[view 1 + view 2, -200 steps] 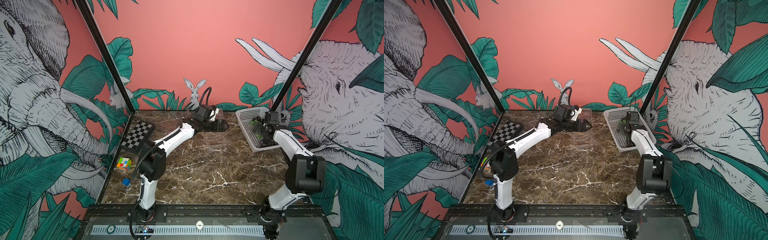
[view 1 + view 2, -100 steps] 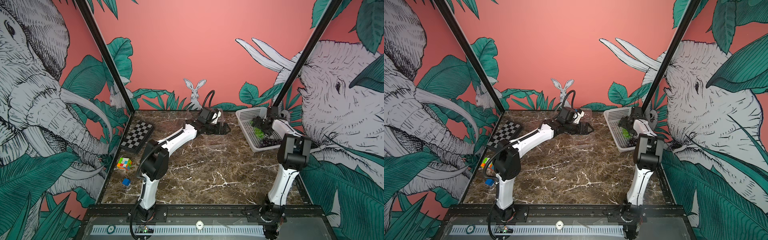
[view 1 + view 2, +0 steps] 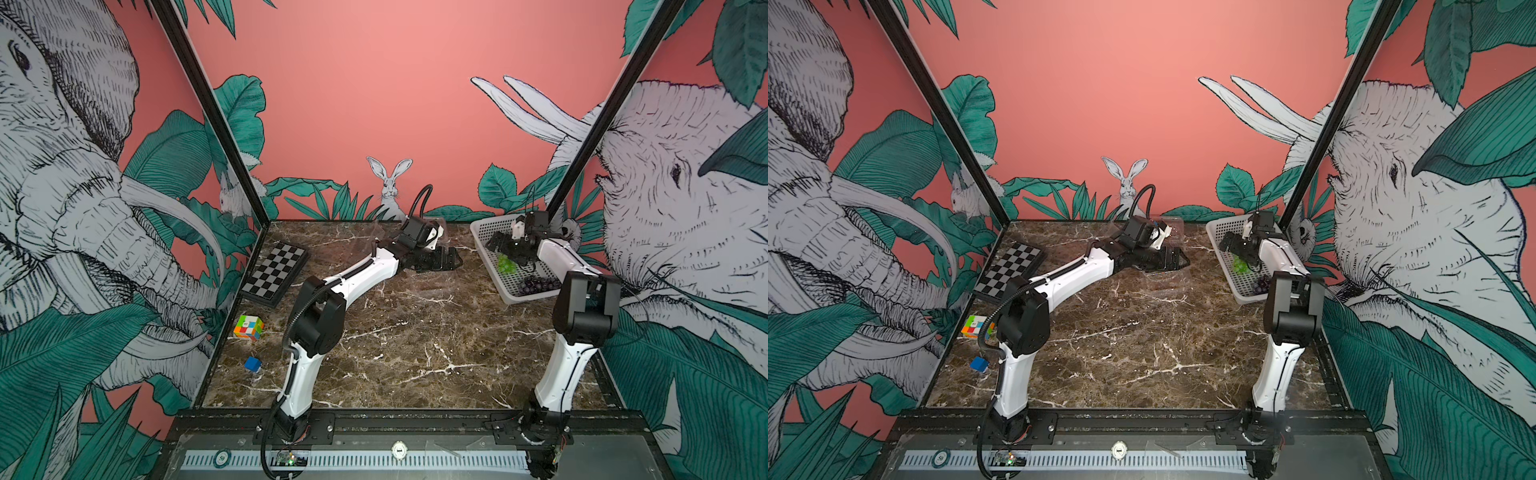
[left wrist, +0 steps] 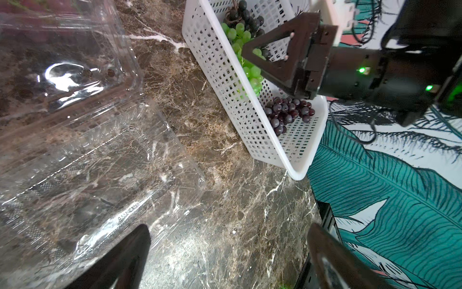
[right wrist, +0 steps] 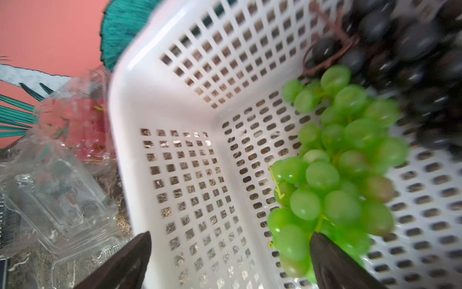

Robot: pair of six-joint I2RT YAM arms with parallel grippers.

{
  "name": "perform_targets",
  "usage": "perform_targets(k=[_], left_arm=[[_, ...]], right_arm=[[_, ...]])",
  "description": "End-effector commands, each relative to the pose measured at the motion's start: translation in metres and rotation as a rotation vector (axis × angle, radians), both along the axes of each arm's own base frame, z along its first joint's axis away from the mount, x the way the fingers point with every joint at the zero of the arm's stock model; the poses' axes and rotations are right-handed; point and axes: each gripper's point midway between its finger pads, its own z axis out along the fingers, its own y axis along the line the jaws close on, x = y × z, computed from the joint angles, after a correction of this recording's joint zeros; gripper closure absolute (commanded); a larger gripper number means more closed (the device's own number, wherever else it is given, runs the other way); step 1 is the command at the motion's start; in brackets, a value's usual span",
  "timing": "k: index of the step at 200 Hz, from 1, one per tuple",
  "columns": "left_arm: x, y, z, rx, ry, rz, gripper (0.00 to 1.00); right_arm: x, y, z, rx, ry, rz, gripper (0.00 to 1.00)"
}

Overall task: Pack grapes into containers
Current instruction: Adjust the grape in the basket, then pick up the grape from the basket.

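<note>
White perforated basket (image 4: pixel 225 82) stood at the right rear of the desk (image 3: pixel 415 353), its long axis running front to back. It held three bunches of grapes in line:
- black bunch (image 4: pixel 246 17) at the far end
- green bunch (image 5: pixel 345 175) midway, lying lengthwise along the wall nearer the desk's middle
- dark purple bunch (image 4: pixel 287 113) at the near end

Right tool (image 5: pixel 231 235) hung over the basket with jaws spread and nothing between them. Contact with the green bunch could not be determined because of blur.

Left tool (image 4: pixel 228 226), spread and empty, hovered at the edge of an open clear container (image 4: pixel 100 175). A second container (image 5: pixel 75 120) showed reddish, indistinct contents.
</note>
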Motion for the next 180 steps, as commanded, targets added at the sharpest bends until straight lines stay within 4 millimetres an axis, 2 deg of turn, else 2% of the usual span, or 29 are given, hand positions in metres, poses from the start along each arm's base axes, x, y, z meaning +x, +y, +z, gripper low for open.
perform_targets(k=[1, 29, 57, 93, 115, 143, 180], left_arm=[[0.000, -0.004, 0.019, -0.026, -0.023, -0.022, 0.01], [0.003, -0.007, 0.018, -0.032, -0.020, -0.024, 0.01], [0.003, -0.009, 0.016, -0.038, -0.010, -0.027, 0.00], [0.003, -0.012, 0.012, -0.039, 0.001, -0.039, 0.01], [0.004, -0.013, 0.012, -0.035, 0.003, -0.044, 0.01], [0.006, -0.010, 0.009, -0.021, -0.011, -0.045, 0.00], [0.009, -0.013, 0.007, -0.026, -0.009, -0.053, 0.01]], right_arm=[[-0.002, -0.045, 0.024, -0.156, -0.002, -0.092, 0.02], [0.007, -0.076, 0.023, -0.250, 0.057, -0.167, 0.02], [0.024, -0.091, 0.019, -0.297, 0.078, -0.197, 0.02], [0.049, -0.098, 0.014, -0.288, 0.071, -0.206, 0.07], [0.060, -0.101, 0.003, -0.296, 0.092, -0.199, 0.10], [0.071, -0.105, -0.008, -0.307, 0.099, -0.197, 0.17], [0.077, -0.109, -0.032, -0.325, 0.141, -0.191, 0.24]])
